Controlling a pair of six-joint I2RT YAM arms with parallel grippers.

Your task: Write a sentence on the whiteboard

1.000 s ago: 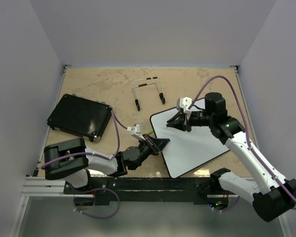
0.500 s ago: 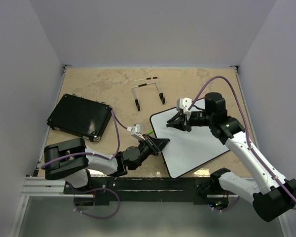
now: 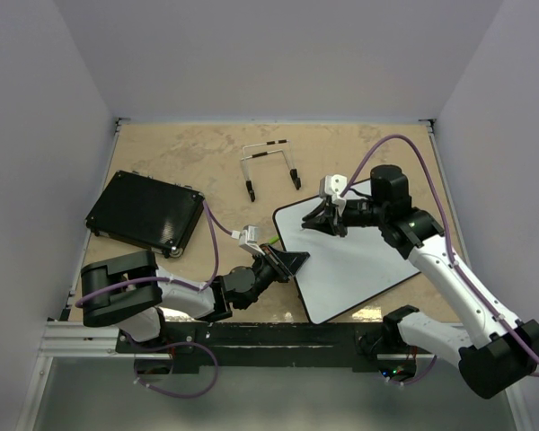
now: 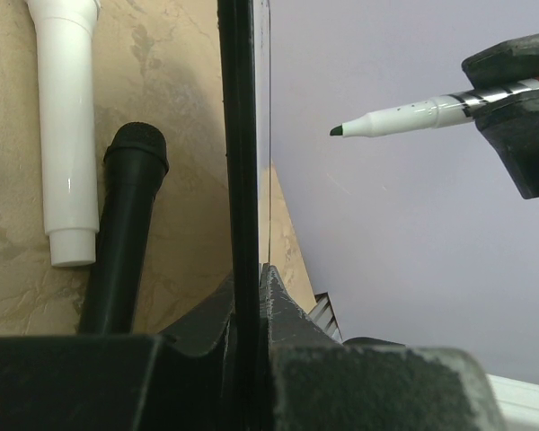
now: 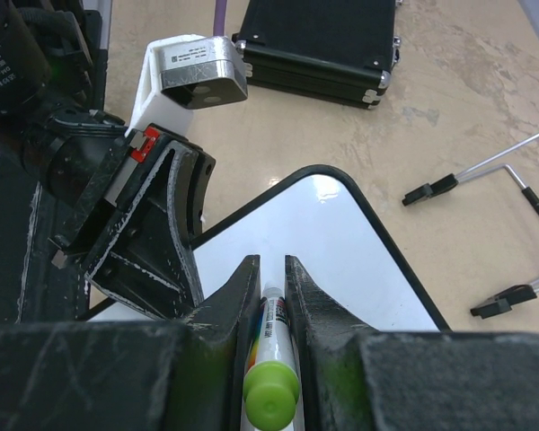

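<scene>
Right pincer (image 5: 271, 267) clamps marker (image 5: 271, 334); tip hidden in wrist view

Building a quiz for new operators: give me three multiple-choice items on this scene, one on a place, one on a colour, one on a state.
1. The black case lies where from the whiteboard? A: left of it; B: on it; C: right of it.
2. The marker's end cap is: A: red; B: green; C: blue.
3. The left gripper is: A: open; B: shut on the whiteboard; C: shut on the marker.
A, seen from above; B, right wrist view; B, its jaws clamp the whiteboard's edge.
</scene>
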